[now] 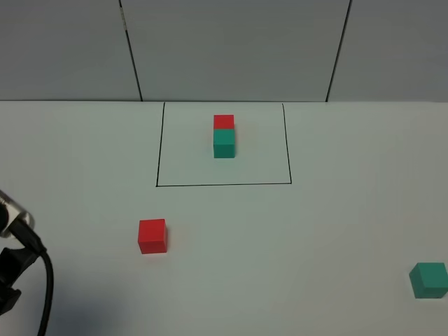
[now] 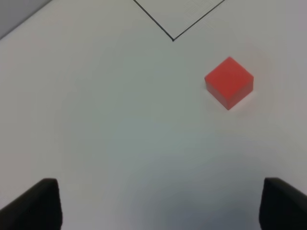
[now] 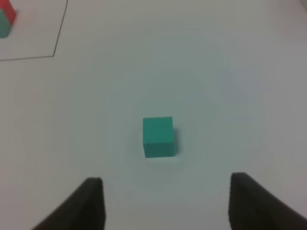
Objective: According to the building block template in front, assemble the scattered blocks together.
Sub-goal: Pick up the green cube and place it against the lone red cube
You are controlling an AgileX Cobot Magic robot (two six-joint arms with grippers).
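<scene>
Released left gripper [image 2: 160, 182] and right gripper [image 3: 166, 178], red cube [image 1: 152, 236], teal cube [image 1: 428, 279] apart, template [image 1: 224, 136] beyond

Inside the black outline [image 3: 54, 55], the building block template [image 3: 5, 21] is chopped by the right wrist view's edge; left gripper [image 2: 158, 205] and right gripper [image 3: 165, 202] show only clipped fingertips.

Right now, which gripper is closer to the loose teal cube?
Right. The teal cube lies just ahead of the right gripper; the left gripper is far off, facing the red cube.
</scene>
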